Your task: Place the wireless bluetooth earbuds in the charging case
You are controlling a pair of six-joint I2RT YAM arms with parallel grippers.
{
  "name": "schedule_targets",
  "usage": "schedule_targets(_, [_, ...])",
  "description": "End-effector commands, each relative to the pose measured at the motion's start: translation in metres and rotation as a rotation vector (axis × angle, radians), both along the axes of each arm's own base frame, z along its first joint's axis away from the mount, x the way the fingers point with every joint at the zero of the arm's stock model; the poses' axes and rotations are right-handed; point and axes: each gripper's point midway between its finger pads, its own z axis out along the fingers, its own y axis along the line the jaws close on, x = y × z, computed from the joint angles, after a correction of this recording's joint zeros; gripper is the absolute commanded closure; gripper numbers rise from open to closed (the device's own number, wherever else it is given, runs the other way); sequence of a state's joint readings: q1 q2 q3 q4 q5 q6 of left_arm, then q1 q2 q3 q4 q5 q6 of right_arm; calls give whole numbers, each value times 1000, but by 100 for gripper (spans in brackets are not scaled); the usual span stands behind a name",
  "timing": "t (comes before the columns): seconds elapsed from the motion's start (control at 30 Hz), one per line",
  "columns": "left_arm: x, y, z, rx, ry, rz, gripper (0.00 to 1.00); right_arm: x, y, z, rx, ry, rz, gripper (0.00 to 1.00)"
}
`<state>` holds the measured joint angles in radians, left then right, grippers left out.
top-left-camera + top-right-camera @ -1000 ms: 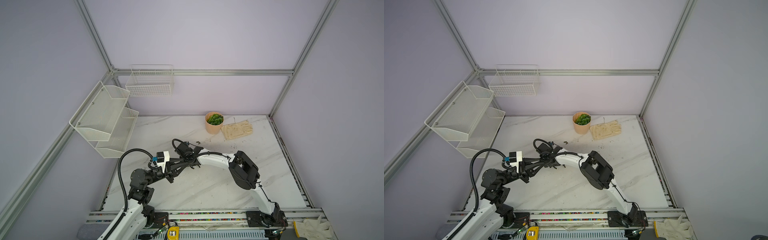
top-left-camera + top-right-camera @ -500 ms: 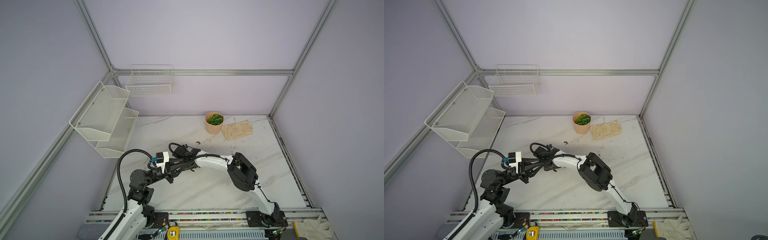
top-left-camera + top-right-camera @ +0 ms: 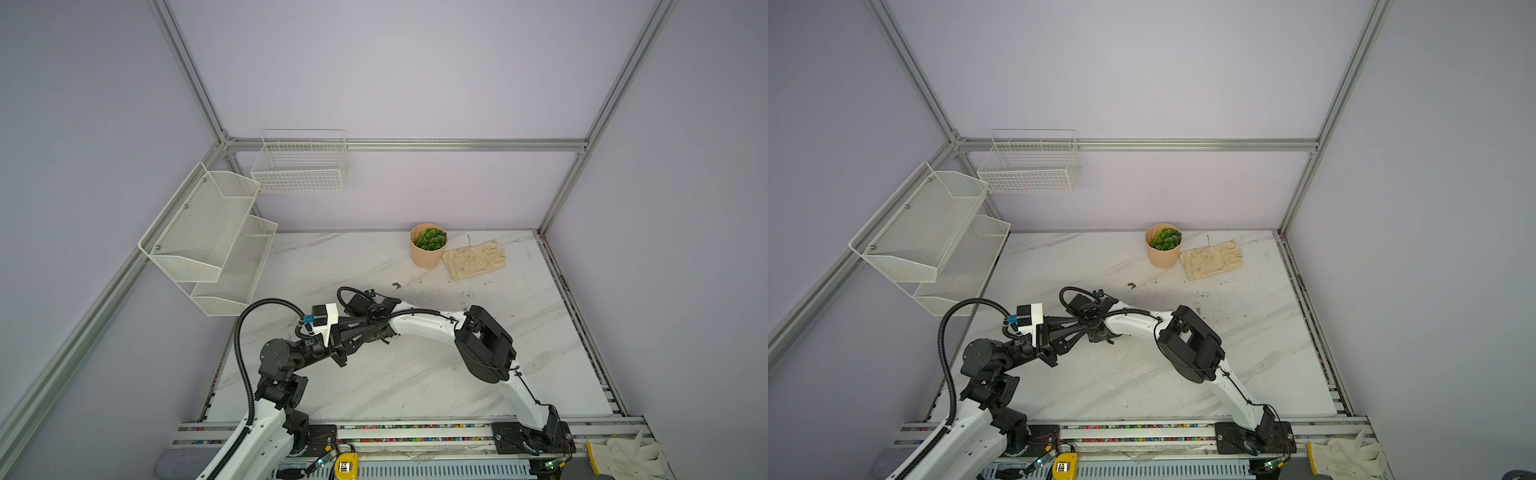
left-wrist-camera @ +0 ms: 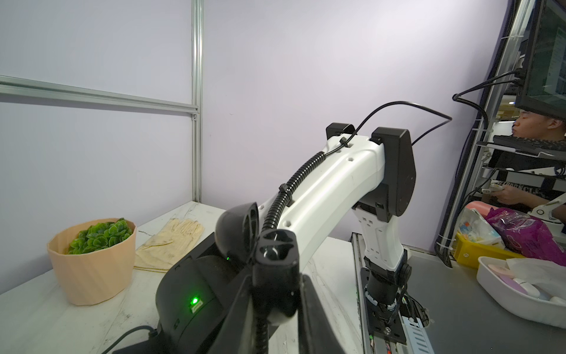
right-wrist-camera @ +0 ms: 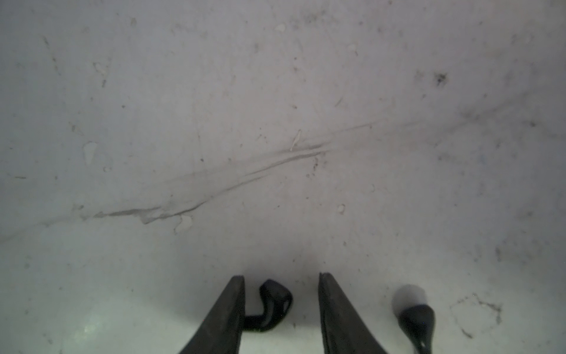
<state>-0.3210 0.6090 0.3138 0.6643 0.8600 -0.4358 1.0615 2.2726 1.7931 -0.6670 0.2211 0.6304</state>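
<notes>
**On the table, between my right fingers: one small black bud to pinch**

On the table (image 5: 275, 122), right under my right arm, the black earbud (image 5: 274, 302) lies flat between my right fingers (image 5: 231, 306). The fingers stand apart and are not squeezing yet. The bud's stem seems to touch one finger, and there is a gap to the other. A second earbud (image 5: 415, 315) with a pale tip lies just outside that other finger.

My left fingers (image 4: 318, 325) are closed on the charging case (image 4: 275, 254). They hold it up off the table with its lid (image 4: 235, 233) swung open, near my right arm.

I think the bud is very light, hard and shiny — so it is slippery. A hard or crooked squeeze could make it pop out and skid away. I would hold it across the fat round head, where the sides are widest, and leave the stem free to point down into the case. A soft, slow squeeze should be enough.

There is good room here. In the right wrist view the table past the fingers is bare. In a top view the plant pot (image 3: 428, 249) and the glove (image 3: 473, 259) sit close together at the back, well away from my arms. The tight spot is my own two arms — they cross close together, so I would lift straight up before I turn toward the case.
</notes>
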Motion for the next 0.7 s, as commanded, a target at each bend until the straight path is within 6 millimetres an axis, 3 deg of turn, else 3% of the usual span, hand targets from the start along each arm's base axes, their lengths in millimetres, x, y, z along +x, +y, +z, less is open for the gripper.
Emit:
schedule_targets(0.0, [-1, 1, -6, -4, 1, 1, 100, -8, -3, 3, -20, 9, 9, 60])
schedule_targets(0.67, [-2, 2, -6, -3, 1, 4, 100, -7, 6, -6, 10, 28, 24, 72])
